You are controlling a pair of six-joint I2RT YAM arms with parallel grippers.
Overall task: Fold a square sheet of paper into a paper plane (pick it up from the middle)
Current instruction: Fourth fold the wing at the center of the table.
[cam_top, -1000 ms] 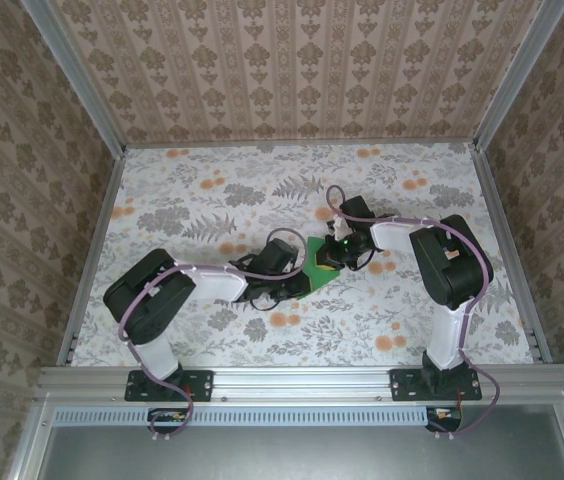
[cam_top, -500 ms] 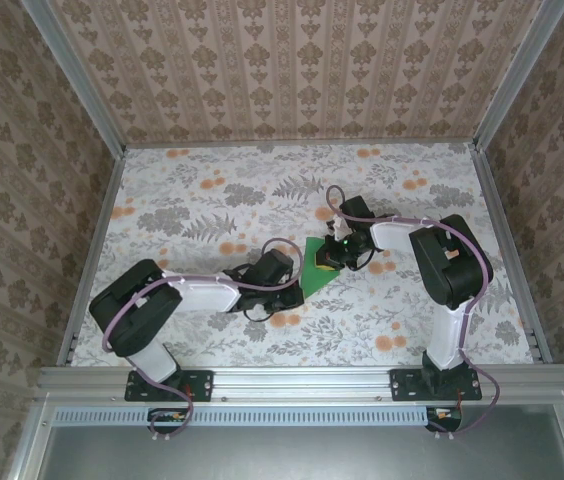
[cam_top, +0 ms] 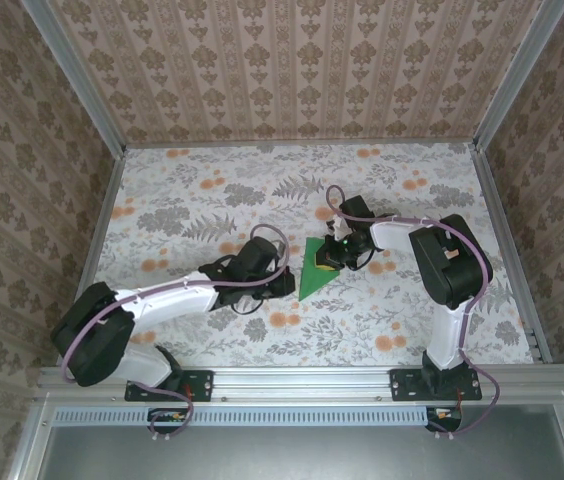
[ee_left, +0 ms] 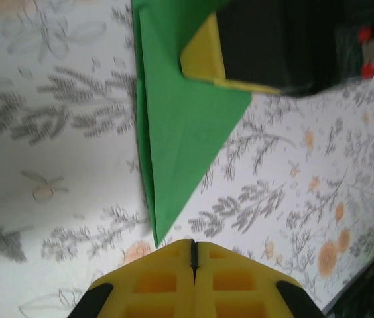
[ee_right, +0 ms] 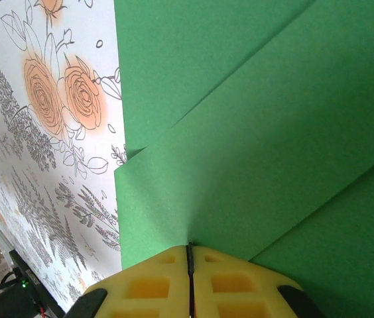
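While the paper [cam_top: 310, 280] lies mid-table as a half-made dart, folded to a narrow point toward the near edge, a creasing step is judged to be in hand. The right gripper [cam_top: 326, 262] is seen with its jaws closed together, set down on the wide far part of the paper; whether a layer is nipped between them cannot be told. The left gripper [ee_left: 193, 244] is closed as well, with nothing held, just off the tip and apart from it. Next, the loose layer along one long edge would likely have to be pressed flat, which calls for the paper to be kept pinned. The table [cam_top: 192, 200] is enclosed by patterned walls [cam_top: 282, 70]. Part of the fold is covered by the right gripper, and a cable [cam_top: 262, 233] is looped close by.
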